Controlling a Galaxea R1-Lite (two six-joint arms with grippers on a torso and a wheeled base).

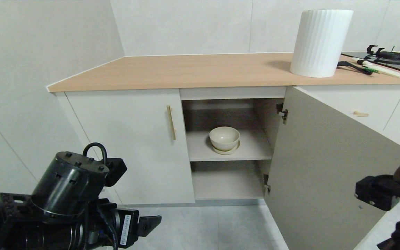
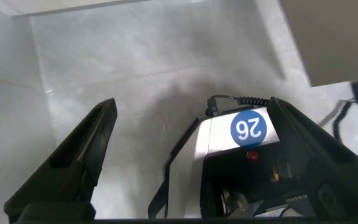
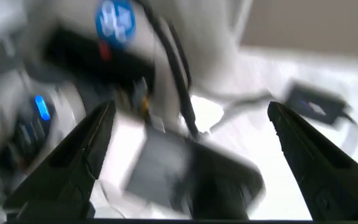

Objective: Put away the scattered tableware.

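Bowl (image 1: 224, 138) upright on a small plate (image 1: 226, 151), both on the upper shelf (image 1: 252, 148) of the cabinet (image 1: 127, 139), its door (image 1: 325, 166) swung wide open.

Head view: bowl well apart from the left hand (image 1: 147, 222), higher than it and off to its right, with grey floor (image 1: 214, 225) between. Farther up and to the right of that hand, a white ribbed container (image 1: 321, 42) on the wooden tabletop (image 1: 186, 71), a few utensils (image 1: 373, 67) just beside it, then a stove (image 1: 392, 55).

Left wrist view: both fingers (image 2: 86, 162) spread wide, nothing held, grey floor tile beyond them.

Right wrist view: right hand (image 3: 188, 118) likewise spread open and empty, everything past its fingers too blurred to tell.
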